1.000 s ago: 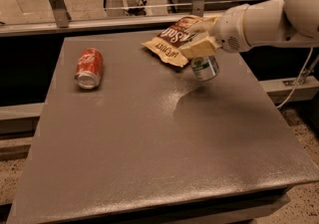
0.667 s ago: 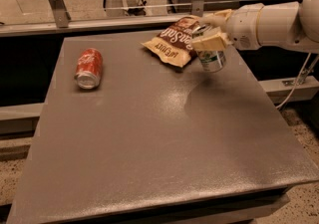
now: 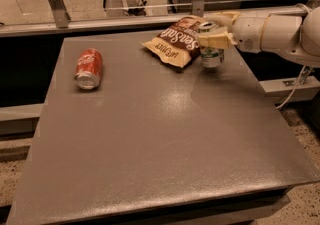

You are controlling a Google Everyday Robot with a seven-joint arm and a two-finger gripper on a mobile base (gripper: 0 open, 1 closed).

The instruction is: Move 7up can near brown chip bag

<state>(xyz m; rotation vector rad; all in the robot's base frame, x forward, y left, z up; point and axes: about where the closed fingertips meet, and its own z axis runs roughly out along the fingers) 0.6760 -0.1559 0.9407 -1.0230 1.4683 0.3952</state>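
Observation:
The 7up can (image 3: 212, 55) stands upright at the far right of the grey table (image 3: 165, 134), its base at or just above the surface. It is right beside the right edge of the brown chip bag (image 3: 175, 41), which lies flat with white lettering. My gripper (image 3: 213, 29) reaches in from the right on a white arm (image 3: 272, 31). Its tan fingers (image 3: 216, 40) are shut on the upper part of the can, one in front and one behind.
A red cola can (image 3: 89, 68) lies on its side at the left of the table. A metal rail with posts (image 3: 55, 1) runs behind the far edge. A cable (image 3: 295, 86) hangs off the right side.
My gripper has carried the 7up can a little farther back and right, so it now sits beside the chip bag's right edge. The bag and the cola can have not moved.

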